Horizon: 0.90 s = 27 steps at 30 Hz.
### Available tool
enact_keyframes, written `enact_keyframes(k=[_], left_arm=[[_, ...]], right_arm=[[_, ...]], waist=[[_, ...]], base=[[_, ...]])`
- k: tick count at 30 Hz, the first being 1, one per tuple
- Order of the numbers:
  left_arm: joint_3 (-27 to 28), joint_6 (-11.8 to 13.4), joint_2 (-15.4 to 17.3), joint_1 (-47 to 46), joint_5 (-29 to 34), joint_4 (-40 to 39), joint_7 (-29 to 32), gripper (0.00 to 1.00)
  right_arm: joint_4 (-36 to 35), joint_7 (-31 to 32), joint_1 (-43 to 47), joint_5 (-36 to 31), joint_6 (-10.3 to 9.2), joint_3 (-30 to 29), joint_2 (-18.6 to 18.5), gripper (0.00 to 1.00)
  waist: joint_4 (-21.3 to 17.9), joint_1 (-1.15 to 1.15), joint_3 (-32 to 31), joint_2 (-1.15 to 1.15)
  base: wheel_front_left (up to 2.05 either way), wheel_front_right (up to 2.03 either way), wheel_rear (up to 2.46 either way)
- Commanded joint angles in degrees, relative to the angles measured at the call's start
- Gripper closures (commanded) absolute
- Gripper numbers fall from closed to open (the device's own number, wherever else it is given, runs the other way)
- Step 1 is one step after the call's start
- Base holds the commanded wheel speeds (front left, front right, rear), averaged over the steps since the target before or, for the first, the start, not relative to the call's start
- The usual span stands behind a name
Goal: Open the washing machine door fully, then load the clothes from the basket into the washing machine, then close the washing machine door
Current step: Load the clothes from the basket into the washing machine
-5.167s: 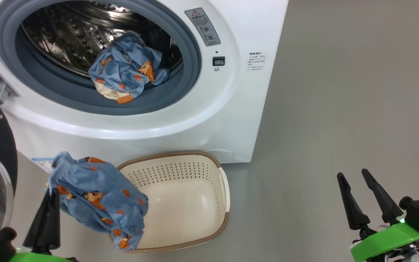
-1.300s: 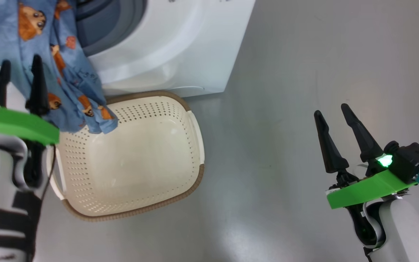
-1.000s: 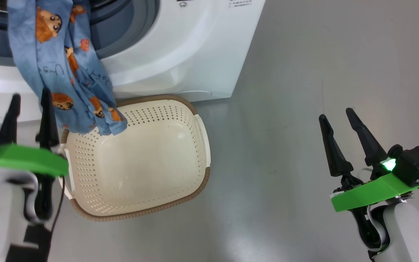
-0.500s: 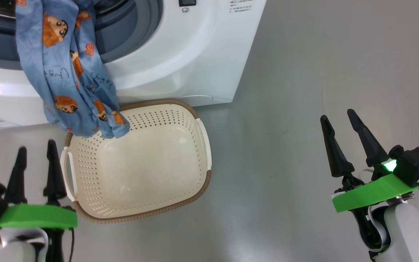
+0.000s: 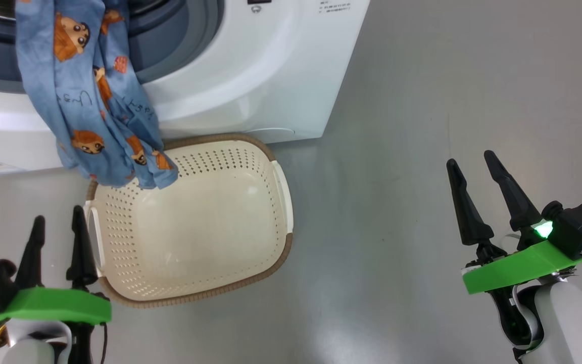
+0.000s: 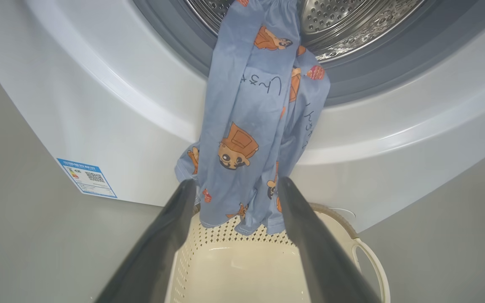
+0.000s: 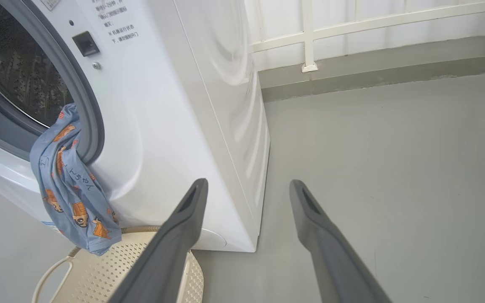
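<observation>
A blue cartoon-print garment (image 5: 94,101) hangs half out of the washing machine (image 5: 250,76). Its top is caught over the grey door ring (image 5: 197,30) and its hem dangles over the empty basket's (image 5: 195,237) back left rim. The basket sits on the floor against the machine's front. The left gripper (image 5: 58,213), fingers spread and empty, waits beside the basket's left handle, probably lined up to regrasp the garment. The right gripper (image 5: 470,157), also spread and empty, is parked well to the right.

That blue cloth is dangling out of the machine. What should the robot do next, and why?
Probably raise the open left gripper to the cloth and grip it, to push it inside. The cloth hangs over the machine's lip, its end reaching the empty basket, so loading looks unfinished.
</observation>
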Motion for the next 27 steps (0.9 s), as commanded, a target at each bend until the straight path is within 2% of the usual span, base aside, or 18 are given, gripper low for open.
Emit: enact_keyframes(k=[1,14,27], left_arm=[[1.21,-0.09,2.07,-1.29,-0.81,0.02,-0.36,0.0],[-5.71,-0.09,5.98,-12.79,-5.41,15.32,-0.36,0.0],[-12.85,-0.09,9.08,-25.02,-11.01,24.86,-0.36,0.0]], right_arm=[[-1.48,-0.69,1.22,-0.37,0.09,1.08,-0.09,0.0],[-2.0,-0.69,-1.04,-0.85,0.09,2.12,0.52,0.0],[-2.59,-0.69,-3.33,-1.49,0.09,2.9,1.28,0.0]], waist=[[-0.07,0.0,0.39,0.0],[-1.45,0.0,4.62,0.0],[-3.19,0.0,9.44,0.0]], base=[[0.0,0.0,0.0],[0.0,0.0,0.0],[0.0,0.0,0.0]])
